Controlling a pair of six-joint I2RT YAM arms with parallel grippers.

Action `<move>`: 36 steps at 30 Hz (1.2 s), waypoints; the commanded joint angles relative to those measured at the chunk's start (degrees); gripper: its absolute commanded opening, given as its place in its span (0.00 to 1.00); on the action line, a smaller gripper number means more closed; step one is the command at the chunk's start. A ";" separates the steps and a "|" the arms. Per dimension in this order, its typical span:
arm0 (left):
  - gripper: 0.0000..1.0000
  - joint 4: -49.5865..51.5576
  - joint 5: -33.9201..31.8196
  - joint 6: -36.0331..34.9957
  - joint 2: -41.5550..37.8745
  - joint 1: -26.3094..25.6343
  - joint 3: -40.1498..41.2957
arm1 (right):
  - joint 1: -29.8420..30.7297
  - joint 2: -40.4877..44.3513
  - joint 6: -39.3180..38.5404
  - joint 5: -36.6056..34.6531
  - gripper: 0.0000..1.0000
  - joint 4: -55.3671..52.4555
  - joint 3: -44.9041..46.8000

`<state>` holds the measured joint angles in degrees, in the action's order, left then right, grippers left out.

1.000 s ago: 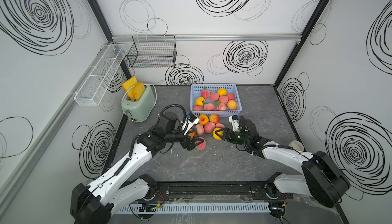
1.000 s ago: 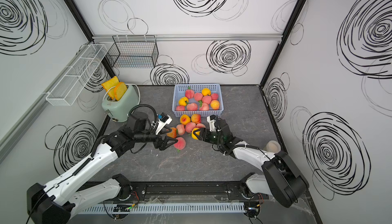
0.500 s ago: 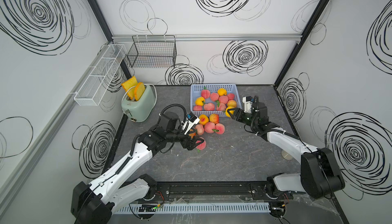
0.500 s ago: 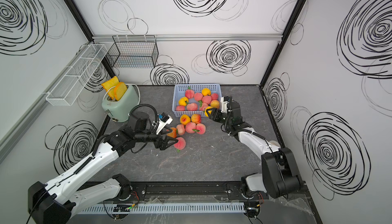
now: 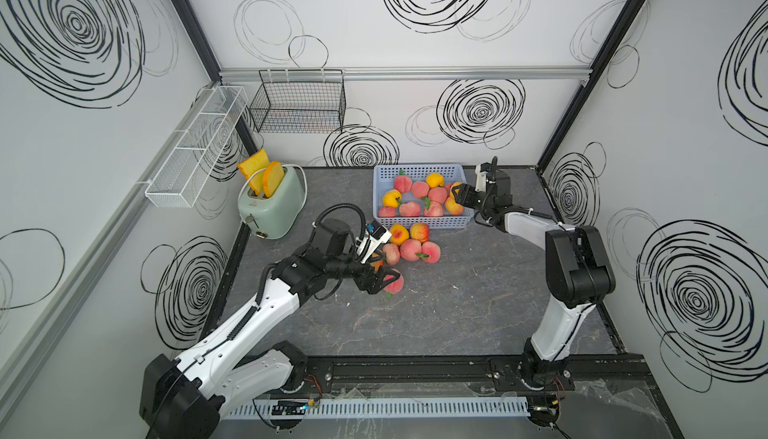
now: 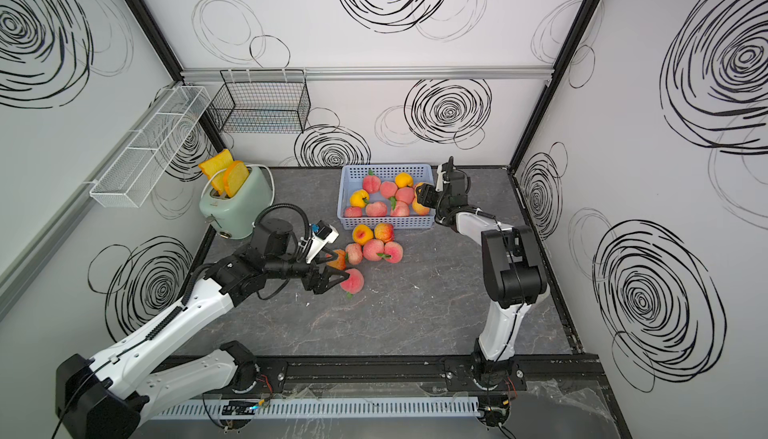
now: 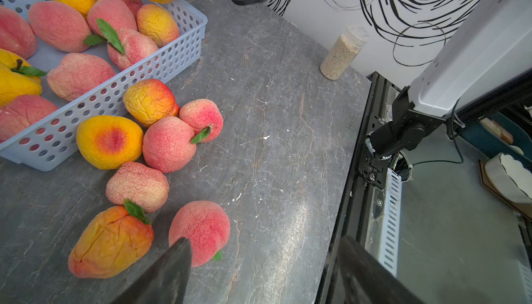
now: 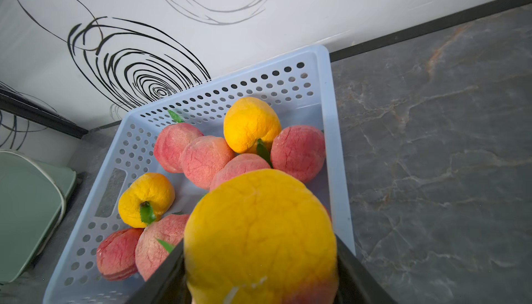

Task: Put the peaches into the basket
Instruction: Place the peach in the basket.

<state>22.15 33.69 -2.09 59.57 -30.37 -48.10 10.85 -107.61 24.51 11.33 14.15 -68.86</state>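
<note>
Yellow peach (image 8: 260, 236) now clamped in right gripper (image 5: 458, 195) over right rim of basket (image 5: 419, 166); a second ago this gripper was low at loose pile in front. Release looks due next. Left gripper (image 7: 264, 245) unmoved, fingers wide, one beside pink peach (image 7: 201, 230). Seven peaches still loose on grey marbled table (image 5: 457, 312). White scribbled walls; toaster (image 5: 272, 204) far left.

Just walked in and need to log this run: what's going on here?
The right gripper holds a yellow peach over the blue basket at its edge, not yet released. The left gripper is open, low over the table, right by a pink peach. Several more peaches lie loose in front of the basket, which already holds a number.
</note>
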 commanded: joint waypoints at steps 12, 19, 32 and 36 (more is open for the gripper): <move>0.84 -2.07 0.77 -0.15 1.78 0.31 -0.40 | 0.11 -14.87 -8.09 -0.41 0.61 1.69 -17.84; 0.84 -2.81 0.90 0.58 2.47 0.22 -0.49 | 1.09 -18.97 -12.32 -2.42 0.61 0.74 -23.27; 0.84 -2.95 0.74 0.77 3.14 0.05 -0.54 | 1.72 -24.42 -13.93 -8.67 0.87 -3.18 -29.12; 0.84 -2.99 0.76 0.86 3.13 0.05 -0.51 | 1.89 -23.59 -13.91 -9.34 0.93 -3.17 -29.08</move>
<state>21.08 33.65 -1.04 62.48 -30.37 -48.10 12.47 -131.11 11.14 3.70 13.04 -96.90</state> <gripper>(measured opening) 0.839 0.922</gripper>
